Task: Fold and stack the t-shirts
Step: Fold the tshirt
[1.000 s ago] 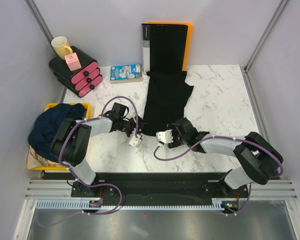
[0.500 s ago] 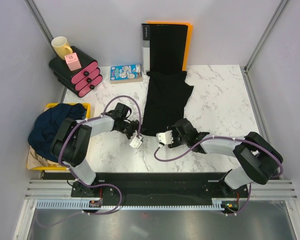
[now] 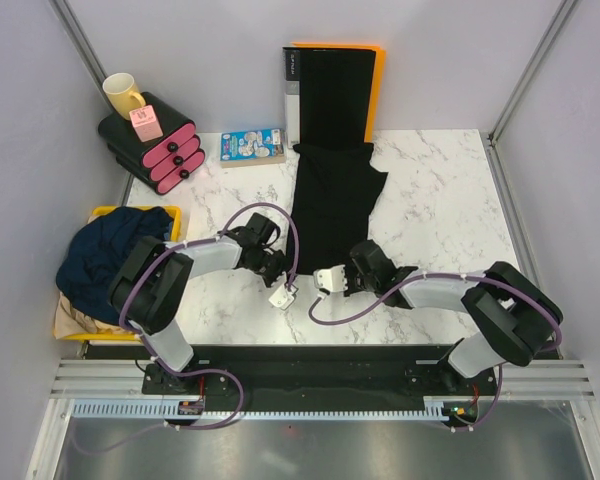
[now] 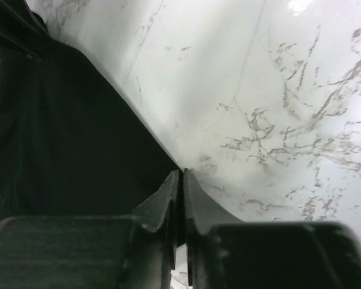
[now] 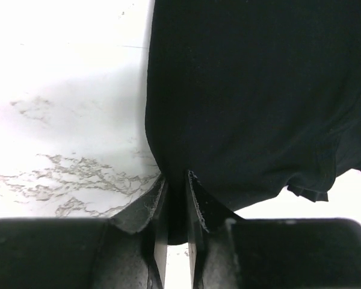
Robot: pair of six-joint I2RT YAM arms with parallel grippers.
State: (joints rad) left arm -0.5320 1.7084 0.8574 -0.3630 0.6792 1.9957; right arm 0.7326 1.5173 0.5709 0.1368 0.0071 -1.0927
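Observation:
A black t-shirt (image 3: 335, 200), folded into a long strip, lies on the marble table (image 3: 440, 200) with its far end at the binder. At the strip's near left corner, my left gripper (image 3: 288, 278) has its fingertips (image 4: 174, 186) pressed together on the cloth edge (image 4: 60, 150). Just to its right, my right gripper (image 3: 332, 268) is nearly shut on the near hem, with black cloth (image 5: 253, 90) bunched between its fingers (image 5: 156, 198). A navy t-shirt (image 3: 105, 255) is heaped in a yellow bin (image 3: 170, 212) at the left, and tan cloth (image 3: 72, 322) shows beneath it.
A black binder with an orange back (image 3: 330, 95) stands at the table's far edge. At the far left are stacked black and pink cases (image 3: 160, 150) with a yellow mug (image 3: 123, 93) and a pink box on top. A blue box (image 3: 252, 146) lies beside them.
Both grippers were open and the left has closed, the right nearly so, on the black t-shirt's near edge. The left gripper has slid right to the shirt's corner; the right gripper has barely moved.

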